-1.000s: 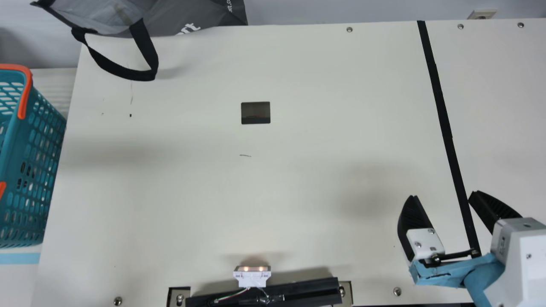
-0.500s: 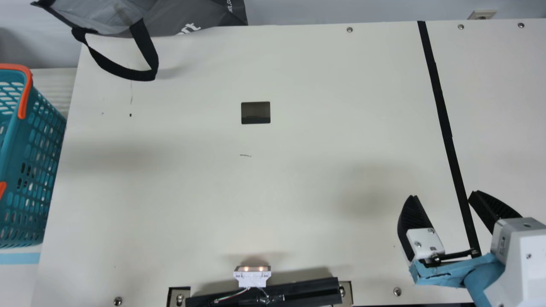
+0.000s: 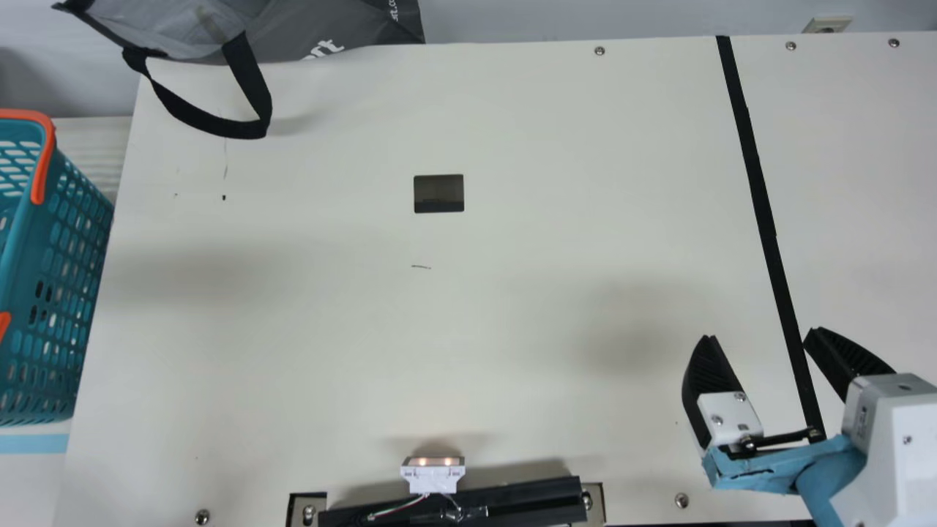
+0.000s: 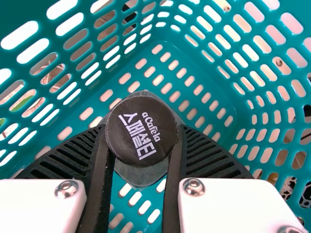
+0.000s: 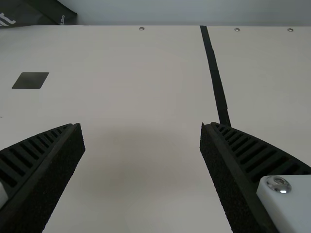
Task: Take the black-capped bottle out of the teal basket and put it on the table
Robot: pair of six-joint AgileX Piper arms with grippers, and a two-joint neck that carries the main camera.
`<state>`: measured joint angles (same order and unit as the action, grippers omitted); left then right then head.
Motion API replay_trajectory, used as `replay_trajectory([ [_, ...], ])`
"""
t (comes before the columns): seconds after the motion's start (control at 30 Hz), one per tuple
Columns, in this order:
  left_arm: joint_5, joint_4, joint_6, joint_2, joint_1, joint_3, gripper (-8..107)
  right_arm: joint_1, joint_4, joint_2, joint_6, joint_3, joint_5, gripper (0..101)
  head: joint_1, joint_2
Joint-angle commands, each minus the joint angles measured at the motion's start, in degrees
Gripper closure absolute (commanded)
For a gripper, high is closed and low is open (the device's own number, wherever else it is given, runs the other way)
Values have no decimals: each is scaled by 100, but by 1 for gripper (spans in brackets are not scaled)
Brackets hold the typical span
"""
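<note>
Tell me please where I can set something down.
Free: the table, midway between the teal basket and black tape strip, around the dark rectangle; also beyond the right gripper. Crowded: inside the basket, where the left gripper holds the bottle, and around the black bar.

At the near right, the right gripper (image 3: 760,335) was held with its two black ribbed fingers spread wide and pointed toward the far side, joined to a white wrist housing (image 3: 897,454) and a light-blue part (image 3: 827,468). The left gripper (image 4: 141,128) was aimed downward, its fingers set much closer together.
</note>
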<state>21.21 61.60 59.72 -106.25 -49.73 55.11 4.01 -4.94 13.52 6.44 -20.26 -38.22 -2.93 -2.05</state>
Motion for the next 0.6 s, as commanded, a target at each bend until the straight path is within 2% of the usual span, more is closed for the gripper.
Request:
replay_trajectory([
  [0.0,2,3,1,3,-11,3,99,0,0,0,0,0,0,10,21,47],
  [0.27,29,-100,-43,100,22,63,99,0,6,0,0,0,-6,10,21,47],
  [0.57,147,-510,-374,437,173,29,99,0,6,0,0,0,-6,10,21,47],
])
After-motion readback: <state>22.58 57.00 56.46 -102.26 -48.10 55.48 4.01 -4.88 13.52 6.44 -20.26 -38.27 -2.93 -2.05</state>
